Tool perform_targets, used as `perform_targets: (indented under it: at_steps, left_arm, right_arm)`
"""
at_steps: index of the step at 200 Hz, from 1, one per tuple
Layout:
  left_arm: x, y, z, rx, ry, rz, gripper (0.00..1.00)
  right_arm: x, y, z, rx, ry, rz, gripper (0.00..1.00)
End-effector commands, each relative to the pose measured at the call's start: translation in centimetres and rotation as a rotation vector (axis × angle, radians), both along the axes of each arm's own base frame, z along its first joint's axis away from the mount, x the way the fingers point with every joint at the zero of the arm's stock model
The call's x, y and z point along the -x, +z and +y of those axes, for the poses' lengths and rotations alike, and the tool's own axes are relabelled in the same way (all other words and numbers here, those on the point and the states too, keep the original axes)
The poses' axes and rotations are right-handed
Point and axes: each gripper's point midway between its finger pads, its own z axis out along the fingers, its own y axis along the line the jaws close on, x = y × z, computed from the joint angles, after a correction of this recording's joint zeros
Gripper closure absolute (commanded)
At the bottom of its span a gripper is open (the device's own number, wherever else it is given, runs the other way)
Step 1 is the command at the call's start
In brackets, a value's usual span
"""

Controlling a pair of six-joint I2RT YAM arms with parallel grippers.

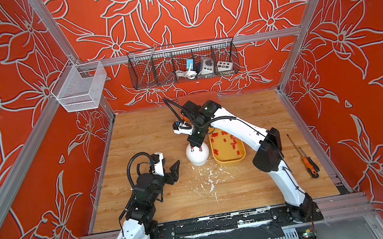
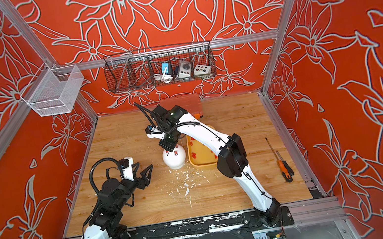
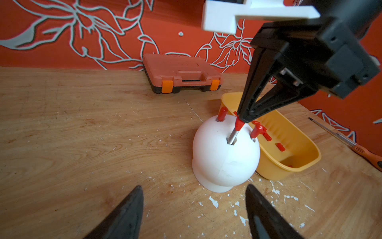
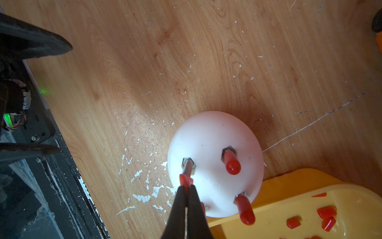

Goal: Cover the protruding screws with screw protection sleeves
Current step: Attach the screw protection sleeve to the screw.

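Observation:
A white dome (image 1: 198, 156) (image 3: 225, 157) stands mid-table with the protruding screws pointing up. Red screw protection sleeves cover three of them (image 4: 233, 165) (image 4: 245, 211). My right gripper (image 4: 187, 187) (image 1: 196, 148) is shut on another sleeve (image 4: 184, 179) (image 3: 239, 124), which sits on the tip of a screw whose grey thread (image 4: 187, 167) (image 3: 233, 135) stays bare below it. Several loose sleeves (image 4: 326, 213) lie in the yellow tray (image 1: 231, 162) beside the dome. My left gripper (image 3: 194, 186) (image 2: 144, 168) is open and empty, to the dome's left and short of it.
An orange tool case (image 3: 179, 72) lies at the back edge of the table. An orange-handled screwdriver (image 1: 306, 161) lies at the right. White flakes (image 1: 210, 179) litter the wood in front of the dome. Wire baskets hang on the frame above.

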Motion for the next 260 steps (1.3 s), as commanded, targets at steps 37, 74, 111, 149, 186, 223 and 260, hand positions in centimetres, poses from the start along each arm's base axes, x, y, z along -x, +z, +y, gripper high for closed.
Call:
perform_targets:
  at_steps: [37,74,111,149,186,223,260]
  left_arm:
    - [-0.2,0.5,0.2,0.015,0.012,-0.022,0.25]
    - [-0.2,0.3,0.1,0.013,0.006,-0.018,0.25]
    - [-0.3,0.3,0.0,0.014,0.005,-0.014,0.25]
    - [-0.3,0.2,0.0,0.015,0.005,-0.013,0.25]
    - [-0.3,0.2,0.0,0.015,0.006,-0.013,0.25]
    - [-0.3,0.2,0.1,0.015,0.009,-0.011,0.25]
    - [-0.3,0.2,0.1,0.015,0.009,-0.012,0.25]
  right_arm:
    - [-0.1,-2.1,0.1,0.038,0.012,0.037,1.0]
    - [0.5,-2.8,-0.4,0.079,0.038,0.057,1.0]
    - [1.8,-3.1,-1.1,0.141,0.091,0.065,1.0]
    - [2.5,-2.4,-1.4,0.154,0.117,0.06,1.0]
    - [2.4,-1.6,-1.4,0.147,0.106,0.05,1.0]
    - [1.7,-1.8,-0.8,0.134,0.08,0.027,1.0]
    - [1.4,-1.9,-0.4,0.116,0.076,0.025,0.88]
